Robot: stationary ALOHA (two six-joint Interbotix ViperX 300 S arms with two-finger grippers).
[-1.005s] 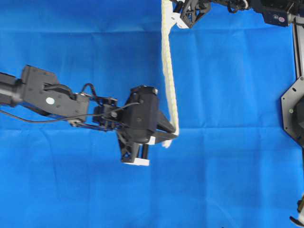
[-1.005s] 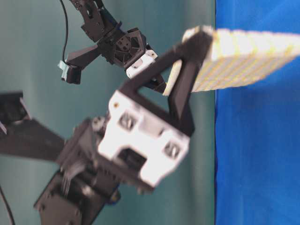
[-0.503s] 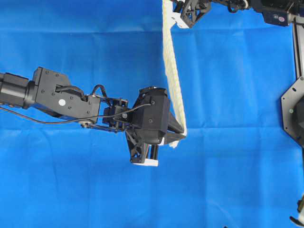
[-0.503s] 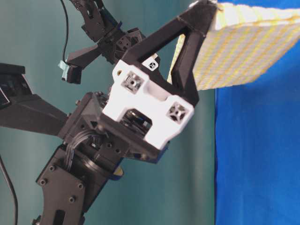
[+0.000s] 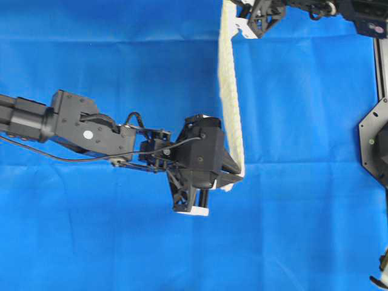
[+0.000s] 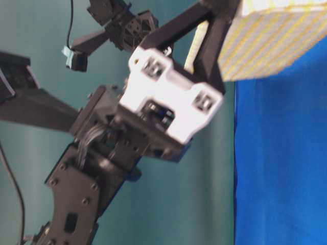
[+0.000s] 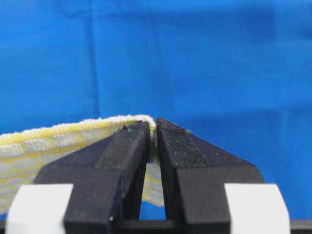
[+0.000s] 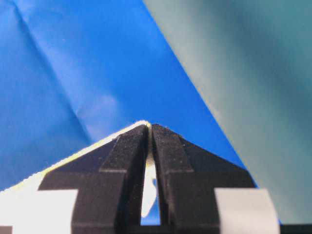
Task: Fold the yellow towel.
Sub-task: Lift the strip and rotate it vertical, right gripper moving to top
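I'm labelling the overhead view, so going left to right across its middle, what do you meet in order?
Left arm → left gripper, shut on the yellow towel's lower end → yellow towel, hanging as a narrow strip up to the right gripper → bare blue cloth → black mount at the right edge.

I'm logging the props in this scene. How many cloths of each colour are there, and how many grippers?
Yellow-striped cloth: 1, the yellow towel, held off the table
Blue cloth: 1, the large blue cloth covering the table
Grippers: 2, the left gripper and the right gripper, each shut on a towel corner
Total: 4
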